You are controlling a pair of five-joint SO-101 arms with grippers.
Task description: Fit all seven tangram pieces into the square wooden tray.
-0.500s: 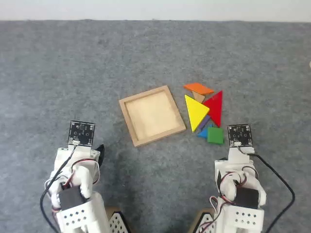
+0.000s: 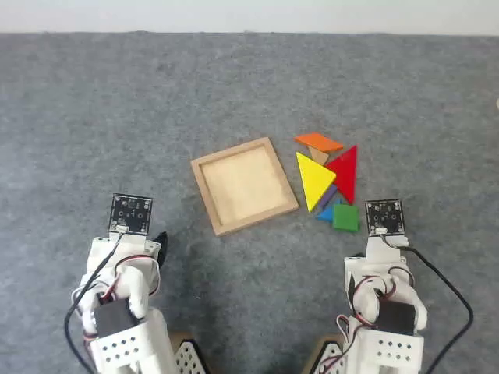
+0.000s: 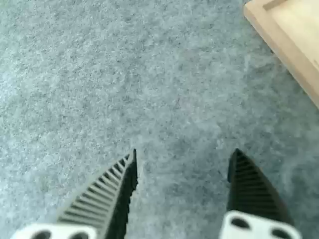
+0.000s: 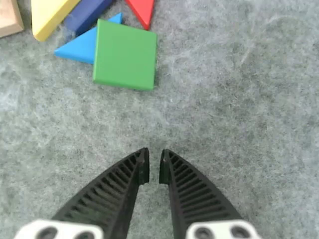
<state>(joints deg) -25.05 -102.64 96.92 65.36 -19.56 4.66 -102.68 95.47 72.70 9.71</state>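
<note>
The square wooden tray (image 2: 244, 185) lies empty mid-table; its corner (image 3: 284, 40) appears in the left wrist view. To its right the tangram pieces lie bunched: orange (image 2: 318, 142), tan (image 2: 319, 155), yellow triangle (image 2: 313, 180), red triangle (image 2: 344, 173), dark blue (image 2: 328, 195), light blue triangle (image 2: 325, 212) and green square (image 2: 345, 217). My left gripper (image 3: 182, 167) is open over bare carpet, near the tray's front-left. My right gripper (image 4: 153, 167) is shut and empty, just short of the green square (image 4: 124, 54), which overlaps the light blue triangle (image 4: 79, 46).
Grey carpet (image 2: 249, 86) covers the whole table, with open room behind and left of the tray. Both arm bases (image 2: 125, 327) (image 2: 386, 319) sit at the near edge. A pale wall strip runs along the far edge.
</note>
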